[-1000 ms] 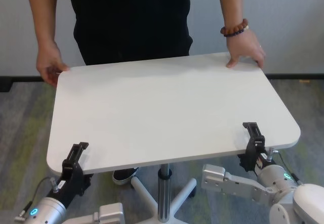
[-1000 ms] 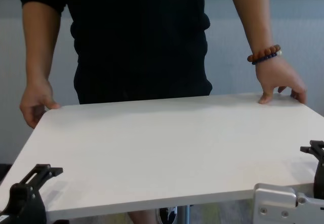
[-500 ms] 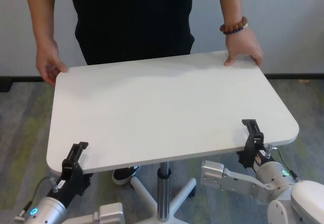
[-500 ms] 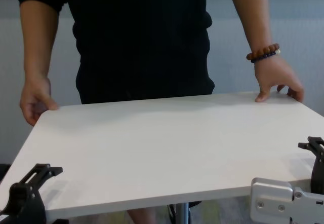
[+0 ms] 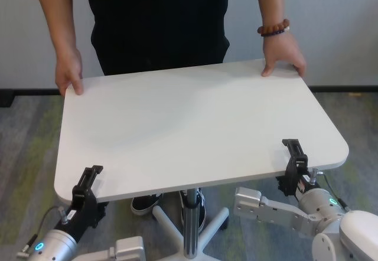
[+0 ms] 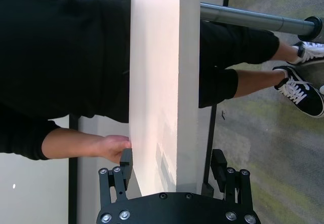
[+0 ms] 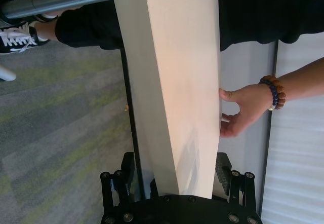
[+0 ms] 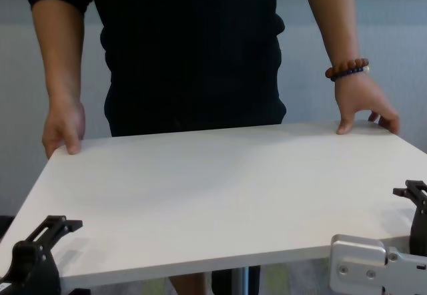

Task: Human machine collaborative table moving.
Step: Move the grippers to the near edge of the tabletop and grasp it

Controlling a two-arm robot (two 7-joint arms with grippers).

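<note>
The table (image 5: 195,125) sits between the machine and the human (image 5: 156,22), its near long edge lodged inside both grippers and its far corners under the human's hands. The left gripper (image 6: 174,171) straddles the near edge close to the left corner, one finger above the top and one below; in the left wrist view a sliver of gap shows on each side, so whether it pinches the board or merely brackets it I cannot tell. The right gripper (image 7: 174,171) holds the same stance near the right corner, jaws astride the slab, and again contact is not clear. Beyond the grippers, the human's left-side hand (image 5: 69,72) and braceleted hand (image 5: 283,54) rest on the far edge. Beneath, the silver pole (image 5: 189,222) drops to a wheeled base. This looks like the shared carry or push itself, with both parties engaged. The next move calls for both arms travelling together at matched pace, keeping the top level and following the human's lead.
</note>
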